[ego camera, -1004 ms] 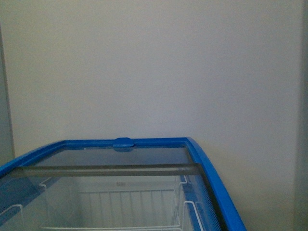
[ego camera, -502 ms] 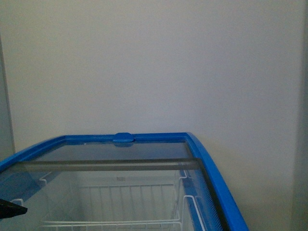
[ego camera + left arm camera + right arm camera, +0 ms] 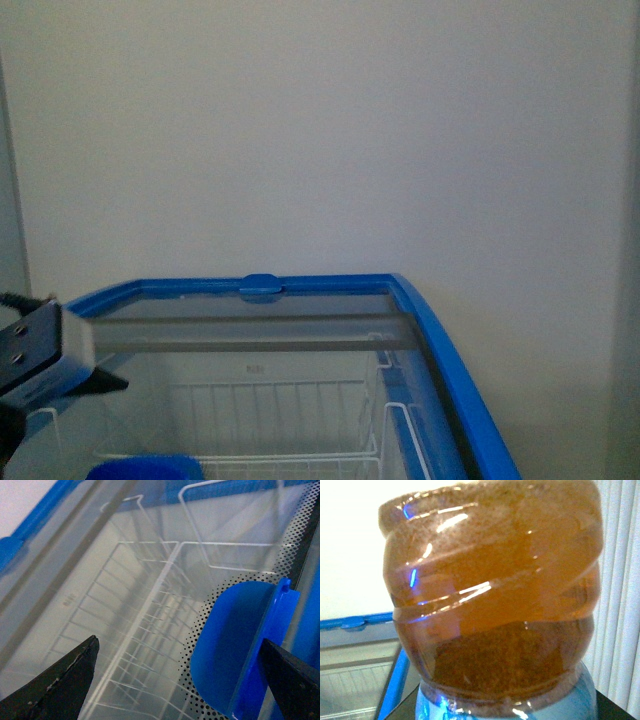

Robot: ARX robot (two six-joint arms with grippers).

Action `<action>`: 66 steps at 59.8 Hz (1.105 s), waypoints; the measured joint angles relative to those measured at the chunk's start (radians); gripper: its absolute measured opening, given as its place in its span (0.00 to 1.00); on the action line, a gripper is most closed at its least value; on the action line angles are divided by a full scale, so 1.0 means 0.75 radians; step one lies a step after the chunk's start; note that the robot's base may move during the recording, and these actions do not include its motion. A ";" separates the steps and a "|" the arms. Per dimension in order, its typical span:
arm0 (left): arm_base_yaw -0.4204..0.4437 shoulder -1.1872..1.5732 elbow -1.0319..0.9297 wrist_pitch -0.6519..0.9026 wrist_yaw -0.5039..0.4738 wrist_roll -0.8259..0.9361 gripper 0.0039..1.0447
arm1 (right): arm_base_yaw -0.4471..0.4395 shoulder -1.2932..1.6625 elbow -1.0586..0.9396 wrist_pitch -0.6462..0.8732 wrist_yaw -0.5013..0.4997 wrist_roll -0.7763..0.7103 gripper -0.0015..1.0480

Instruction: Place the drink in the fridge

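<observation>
The drink [image 3: 490, 590], a clear bottle of amber liquid, fills the right wrist view. My right gripper is shut on it, with its fingers hidden behind the bottle. The fridge [image 3: 440, 350] has a blue rim and a curved glass lid [image 3: 250, 335], with white wire baskets [image 3: 270, 410] below the glass. My left gripper [image 3: 175, 680] is open just above the lid. Its dark fingertips [image 3: 60, 685] stand either side of the lid's blue handle [image 3: 235, 650]. In the front view the left gripper [image 3: 50, 360] is at the left edge, above that handle [image 3: 145, 468].
A plain pale wall [image 3: 320, 130] rises behind the fridge. The glass has a black dotted border [image 3: 295, 545] near its edge. A white ribbed surface [image 3: 620, 580] stands beside the bottle, and the fridge's blue rim [image 3: 355, 622] shows past it.
My left gripper has come up into the front view from the lower left. The blue lid handle now shows at the bottom edge, and the fridge rim sits slightly higher in the picture.
</observation>
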 joint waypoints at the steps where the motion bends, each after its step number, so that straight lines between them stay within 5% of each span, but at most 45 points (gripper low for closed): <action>1: -0.003 0.008 0.014 0.004 -0.012 -0.002 0.92 | 0.000 0.000 0.000 0.000 0.000 0.001 0.38; 16: -0.061 0.158 0.269 0.027 -0.177 -0.005 0.92 | 0.000 0.000 0.000 0.000 0.002 0.000 0.38; 43: -0.139 0.384 0.696 0.386 -0.595 -0.317 0.92 | 0.000 0.000 0.000 0.000 0.001 0.000 0.38; 57: -0.139 0.155 0.407 0.380 -0.857 -0.791 0.92 | 0.000 0.000 0.000 0.000 0.000 0.000 0.38; 66: -0.122 -0.375 -0.117 0.195 -0.892 -1.235 0.92 | 0.000 0.000 0.000 0.000 0.000 0.000 0.38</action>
